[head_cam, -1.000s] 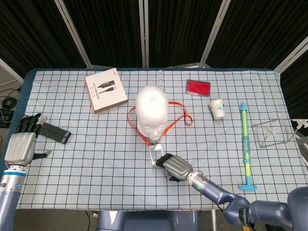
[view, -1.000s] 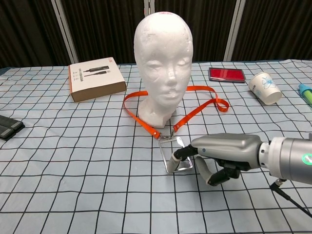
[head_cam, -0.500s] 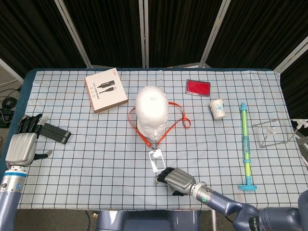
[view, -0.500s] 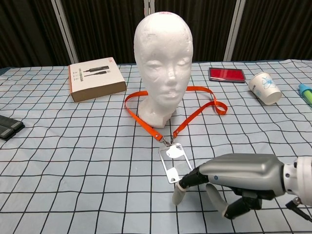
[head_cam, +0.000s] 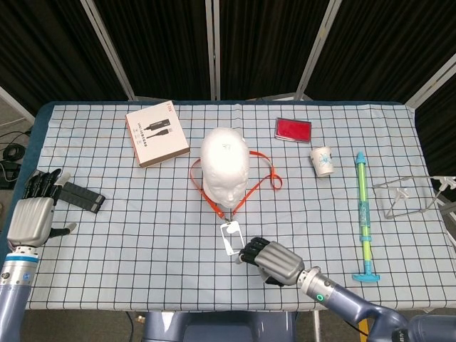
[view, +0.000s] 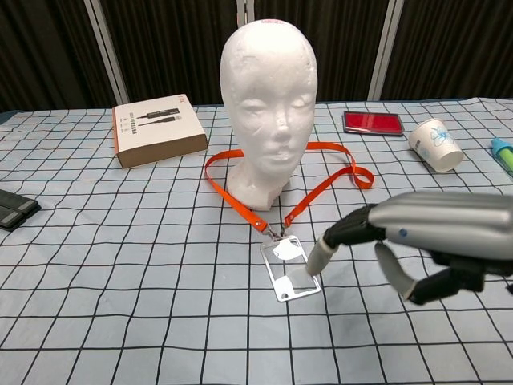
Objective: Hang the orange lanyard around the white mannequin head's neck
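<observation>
The white mannequin head [head_cam: 225, 165] [view: 268, 104] stands upright mid-table. The orange lanyard [head_cam: 254, 180] [view: 322, 188] lies on the cloth looped around the base of its neck, both straps meeting in front. Its clear badge holder [head_cam: 230, 238] [view: 288, 269] lies flat there. My right hand [head_cam: 275, 261] [view: 425, 234] hovers just right of the badge with fingers partly curled and nothing in them; one fingertip [view: 315, 257] is at the badge's right edge. At the table's left edge my left hand [head_cam: 30, 217] is open and empty.
A brown box [head_cam: 157, 135] lies back left and a black object [head_cam: 80, 197] beside my left hand. A red case [head_cam: 293, 129], a paper cup [head_cam: 322, 160], a green-blue stick [head_cam: 364, 214] and a clear stand [head_cam: 407, 196] occupy the right side.
My right hand let go of the badge, drew back toward the front edge, then rose beside it. The badge now lies flat, slightly nearer the front.
</observation>
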You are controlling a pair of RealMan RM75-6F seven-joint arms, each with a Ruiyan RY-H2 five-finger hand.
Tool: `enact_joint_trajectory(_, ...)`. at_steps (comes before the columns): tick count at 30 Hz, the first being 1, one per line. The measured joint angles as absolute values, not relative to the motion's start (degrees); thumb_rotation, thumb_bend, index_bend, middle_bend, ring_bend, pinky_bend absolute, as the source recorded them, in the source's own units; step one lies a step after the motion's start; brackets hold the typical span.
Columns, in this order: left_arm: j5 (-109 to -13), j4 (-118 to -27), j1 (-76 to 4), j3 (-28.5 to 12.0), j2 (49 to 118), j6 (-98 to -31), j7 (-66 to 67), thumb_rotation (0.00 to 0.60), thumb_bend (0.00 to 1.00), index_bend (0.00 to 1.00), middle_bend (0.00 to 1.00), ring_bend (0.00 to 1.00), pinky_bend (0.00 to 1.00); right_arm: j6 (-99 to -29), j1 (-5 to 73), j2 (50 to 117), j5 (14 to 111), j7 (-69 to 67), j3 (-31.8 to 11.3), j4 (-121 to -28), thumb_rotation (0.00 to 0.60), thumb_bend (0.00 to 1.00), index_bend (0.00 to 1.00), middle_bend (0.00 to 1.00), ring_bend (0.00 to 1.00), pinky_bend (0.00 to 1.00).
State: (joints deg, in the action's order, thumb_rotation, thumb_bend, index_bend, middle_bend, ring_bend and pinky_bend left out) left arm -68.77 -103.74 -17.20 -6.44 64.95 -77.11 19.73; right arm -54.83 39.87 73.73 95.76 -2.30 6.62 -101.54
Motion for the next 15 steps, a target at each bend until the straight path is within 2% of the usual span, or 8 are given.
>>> enact_joint_trajectory(3,-70.0,-103.5,-16.8,-6.1,65.1,-77.8,19.3,0.6,0.08,0.0,0.0,0.0,0.0,-60.6,37.8,70.3,98.6,-1.2,7.0,-101.7,0.6,1.0,0.29,0.21,0.16,0.15)
enact_joint_trajectory(5,-71.1,-103.2,-16.4,-5.7,65.2,-78.3,18.7,0.6,0.08,0.0,0.0,0.0,0.0,-65.2,35.9,68.1,100.3,-0.3,7.3,-101.4,0.6,0.94,0.28,0.2,0.14,0.12)
enact_joint_trajectory(7,-72.2,-102.8,-16.0,-5.3,65.3,-78.8,17.8,0.6,0.08,0.0,0.0,0.0,0.0,-69.4,34.0,66.4,101.5,0.2,7.4,-100.7,0.6,0.72,0.27,0.18,0.12,0.08)
enact_joint_trajectory(9,-73.9,-102.2,-15.4,-4.8,65.4,-79.5,16.5,0.6,0.07,0.0,0.0,0.0,0.0,-74.3,31.4,64.8,102.2,0.5,7.5,-99.4,0.6,0.3,0.24,0.14,0.07,0.02)
enact_joint_trajectory(11,-75.4,-101.5,-14.7,-4.3,65.5,-80.2,15.0,0.6,0.07,0.0,0.0,0.0,0.0,-79.1,28.5,63.7,102.2,0.7,7.3,-97.7,0.6,0.08,0.21,0.1,0.02,0.0)
enact_joint_trajectory(12,-76.0,-101.1,-14.4,-4.1,65.5,-80.6,14.4,0.6,0.07,0.0,0.0,0.0,0.0,-81.1,27.1,63.4,102.1,0.8,7.1,-96.8,0.6,0.02,0.19,0.07,0.0,0.0)
enact_joint_trajectory(15,-77.9,-99.8,-13.4,-3.1,65.5,-81.6,12.5,0.6,0.07,0.0,0.0,0.0,0.0,-87.0,22.2,63.1,99.9,1.4,6.2,-94.1,0.6,0.0,0.11,0.01,0.0,0.0)
